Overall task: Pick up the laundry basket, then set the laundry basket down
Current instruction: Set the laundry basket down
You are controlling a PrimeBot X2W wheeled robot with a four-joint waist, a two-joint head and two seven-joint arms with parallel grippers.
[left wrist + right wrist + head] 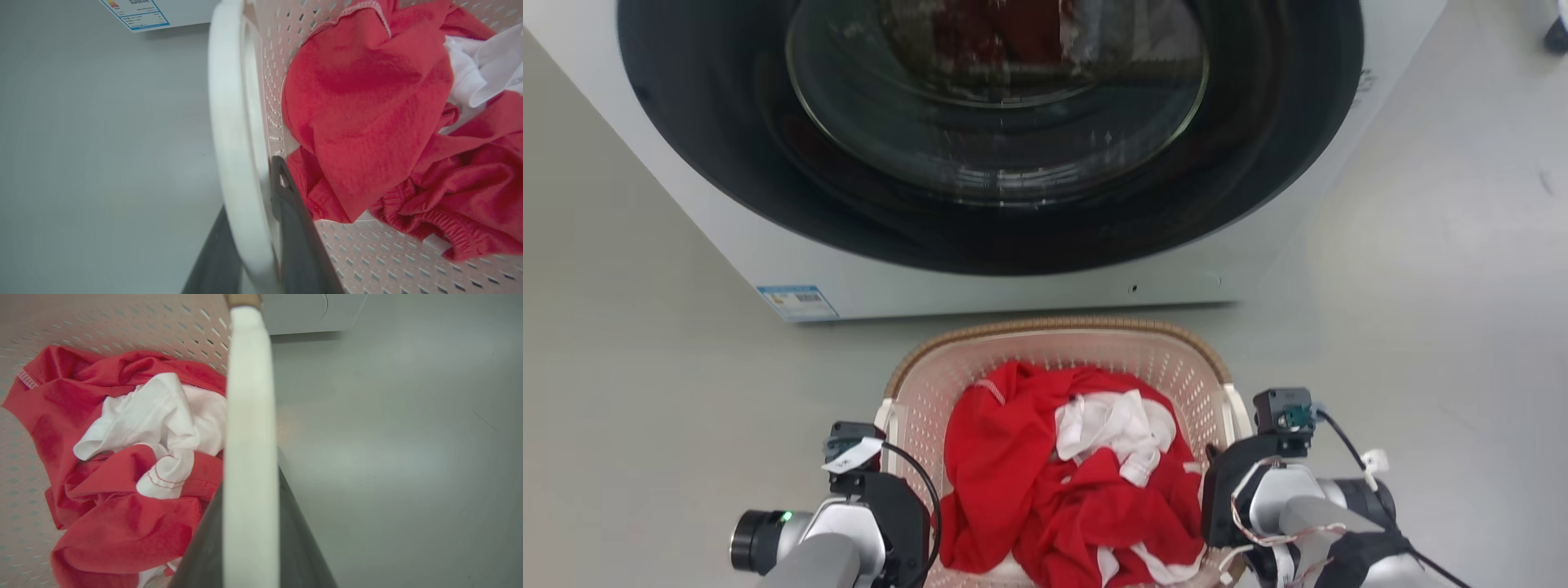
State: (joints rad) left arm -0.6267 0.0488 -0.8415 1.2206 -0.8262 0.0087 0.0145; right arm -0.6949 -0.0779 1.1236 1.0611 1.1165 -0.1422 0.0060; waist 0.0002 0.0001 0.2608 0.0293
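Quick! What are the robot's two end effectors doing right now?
Left end effector: closed on the left white handle of the laundry basket.
Right end effector: closed on the right white handle.

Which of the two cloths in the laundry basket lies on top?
The white cloth: a small bunch resting mid-pile, while the larger red cloth spreads beneath and around it across the laundry basket.

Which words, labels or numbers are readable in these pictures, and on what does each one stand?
Sticker on the washer, low at its left corner: printed lines, too small to read.
Faint marks right of the door: blurred, unreadable.
Basket, clothes: no text.
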